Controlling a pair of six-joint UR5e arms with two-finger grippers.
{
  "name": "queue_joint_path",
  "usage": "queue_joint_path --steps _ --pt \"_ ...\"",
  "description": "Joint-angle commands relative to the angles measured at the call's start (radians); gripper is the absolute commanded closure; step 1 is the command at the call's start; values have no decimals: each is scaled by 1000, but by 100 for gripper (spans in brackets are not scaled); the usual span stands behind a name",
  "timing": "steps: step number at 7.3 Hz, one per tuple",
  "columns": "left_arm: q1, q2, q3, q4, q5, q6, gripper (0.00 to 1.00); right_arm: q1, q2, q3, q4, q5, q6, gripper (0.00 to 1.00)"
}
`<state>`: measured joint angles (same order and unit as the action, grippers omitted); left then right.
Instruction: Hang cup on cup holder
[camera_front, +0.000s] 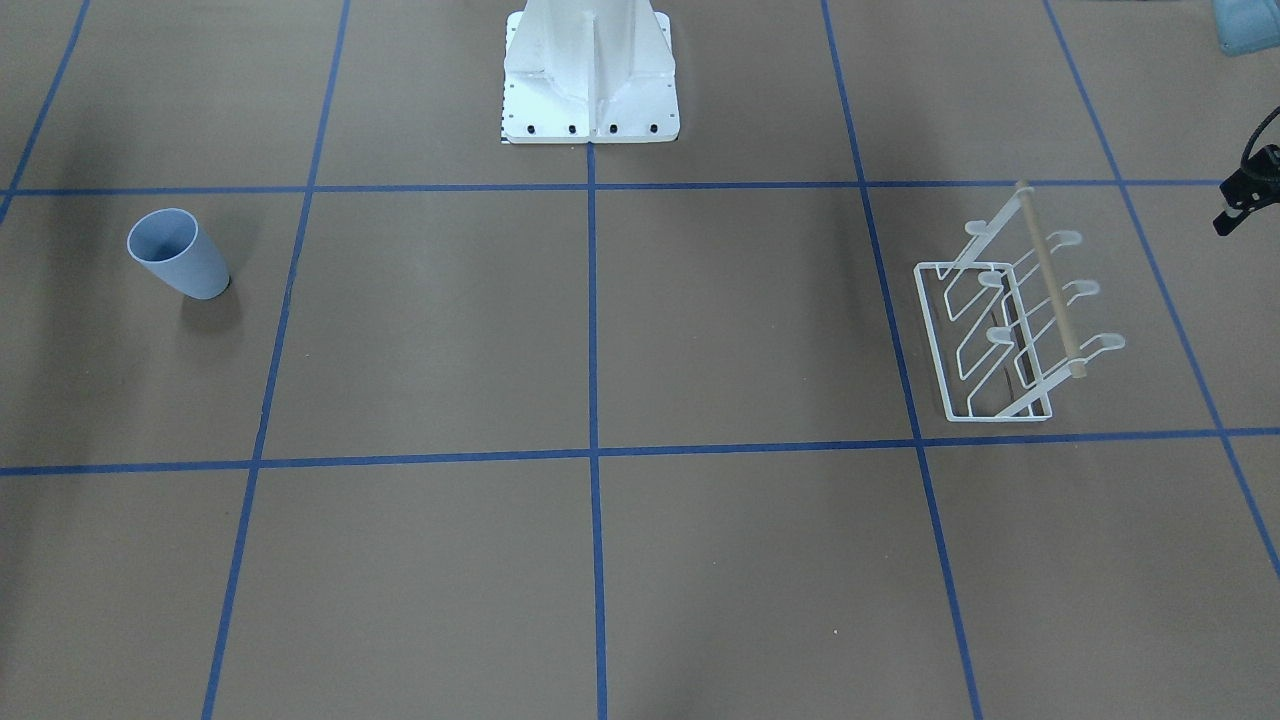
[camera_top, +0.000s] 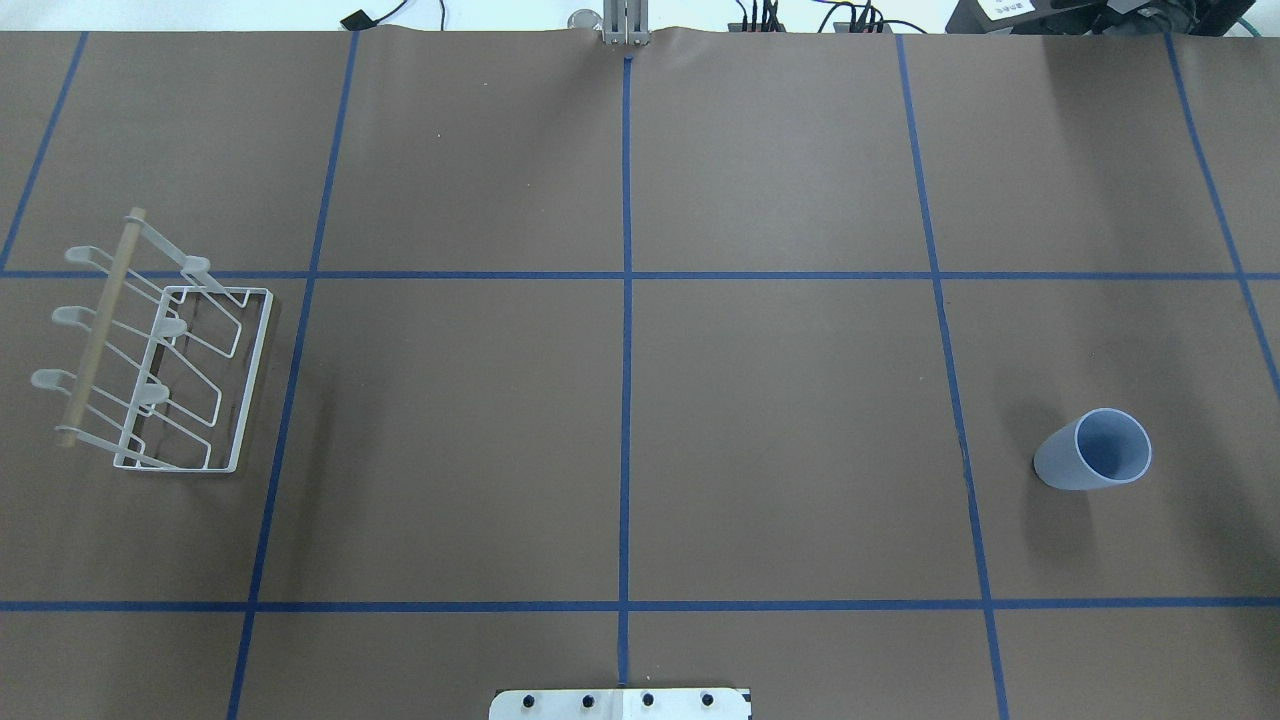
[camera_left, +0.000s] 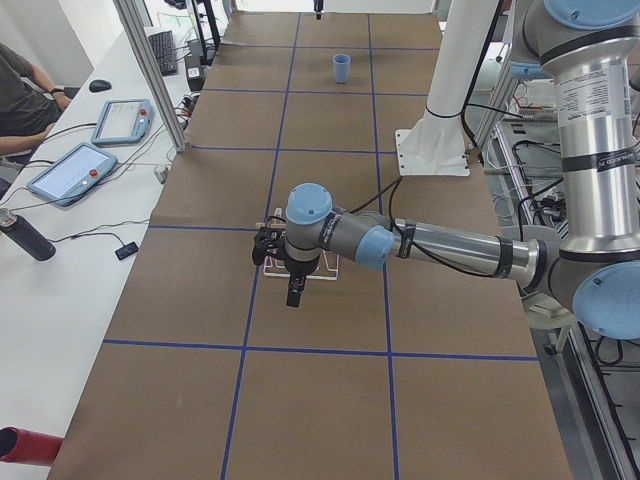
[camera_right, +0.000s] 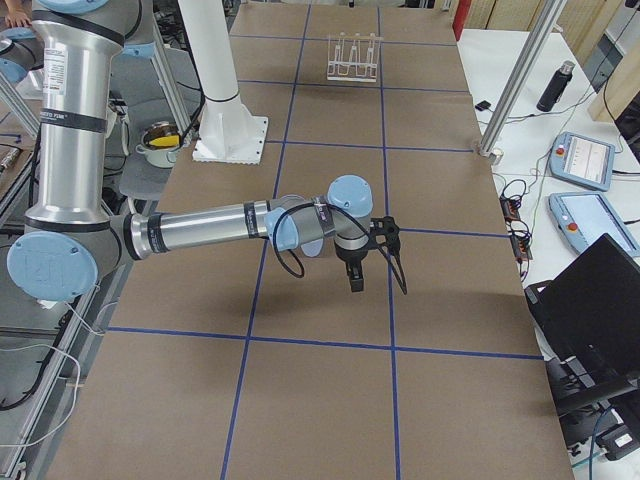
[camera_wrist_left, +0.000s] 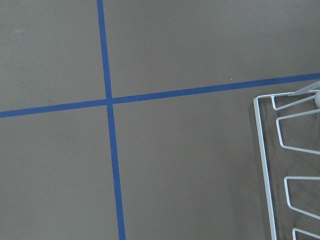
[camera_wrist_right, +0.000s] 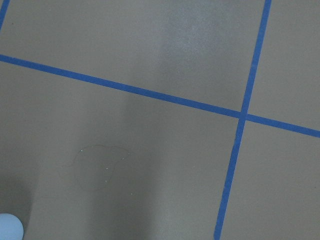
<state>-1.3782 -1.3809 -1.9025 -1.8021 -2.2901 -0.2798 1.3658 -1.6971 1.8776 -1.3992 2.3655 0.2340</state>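
Note:
The pale blue cup (camera_front: 180, 255) stands upright, alone, on the brown table on my right side; it also shows in the overhead view (camera_top: 1093, 450) and far off in the exterior left view (camera_left: 342, 68). A pale blue rim (camera_wrist_right: 7, 227) shows in the corner of the right wrist view. The white wire cup holder (camera_front: 1005, 320) with its wooden rod stands on my left side (camera_top: 160, 375); its base wire shows in the left wrist view (camera_wrist_left: 265, 165). My left gripper (camera_left: 292, 292) hangs high near the holder. My right gripper (camera_right: 355, 278) hangs above the table. I cannot tell whether either is open or shut.
The white bolted pedestal (camera_front: 590, 90) stands at mid-table on the robot's side. A black piece with a cable (camera_front: 1245, 190) shows at the front view's right edge. Tablets (camera_left: 75, 170), a bottle (camera_left: 25, 235), a laptop (camera_right: 590, 300) and a seated person (camera_left: 20, 90) are beside the table.

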Motion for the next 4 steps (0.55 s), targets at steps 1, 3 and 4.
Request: queue_joint_path --steps 1,3,4 --pt "5 -1 19 0 0 1 2 -124 -2 43 98 -3 260 0" --pt "5 -3 19 0 0 2 2 -248 -21 52 165 -67 289 0" --pt "5 -3 20 0 -2 2 2 -305 -59 60 246 -72 279 1"
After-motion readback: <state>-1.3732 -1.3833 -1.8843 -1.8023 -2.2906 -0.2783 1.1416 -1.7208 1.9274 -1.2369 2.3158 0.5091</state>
